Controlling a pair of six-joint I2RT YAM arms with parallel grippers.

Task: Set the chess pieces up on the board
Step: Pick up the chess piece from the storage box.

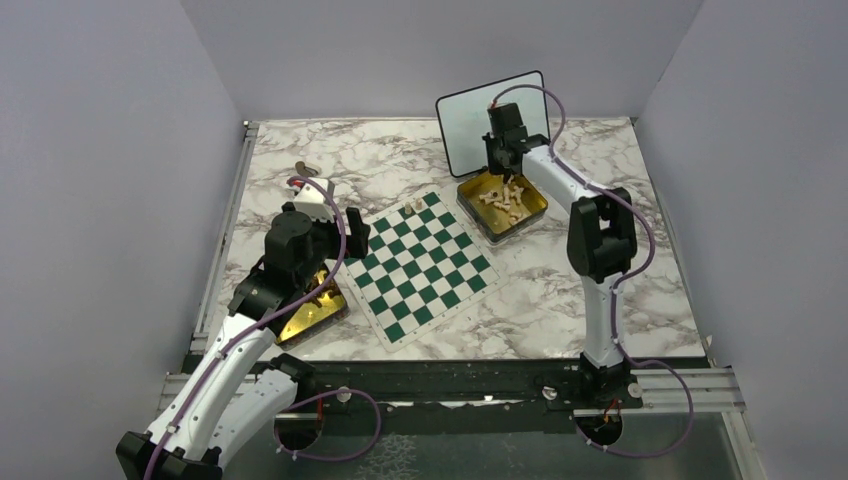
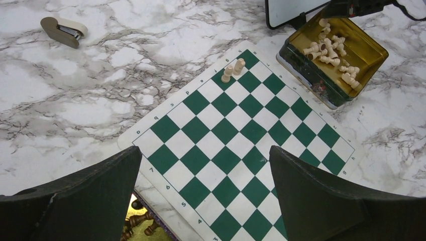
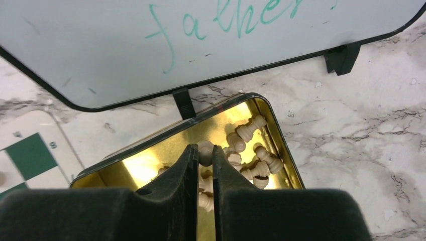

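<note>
At the near left corner of the veined marble desk (image 1: 560, 300), an open gold tin (image 1: 310, 318) of dark brown turned chessmen (image 2: 136, 221) is seen beneath the left gripper (image 2: 205, 153). Its two blunt black fingers are held wide apart, with nothing between them. The board (image 1: 420, 265), a flat mat of green and white checks with a thin white border, is laid askew at the desk's middle. Two pale wooden pieces (image 2: 233, 69) are stood upright at its far corner. Just beyond, a second gold tin (image 2: 306, 75), rectangular with rounded corners, is filled with loose pale chess pieces (image 2: 331, 50) lying on their sides. The right gripper (image 3: 203, 153) is set inside it, jaws clamped on one round-headed pale piece (image 3: 205, 146). A glossy whiteboard (image 3: 201, 50) bearing green handwriting is propped behind the tin
</note>
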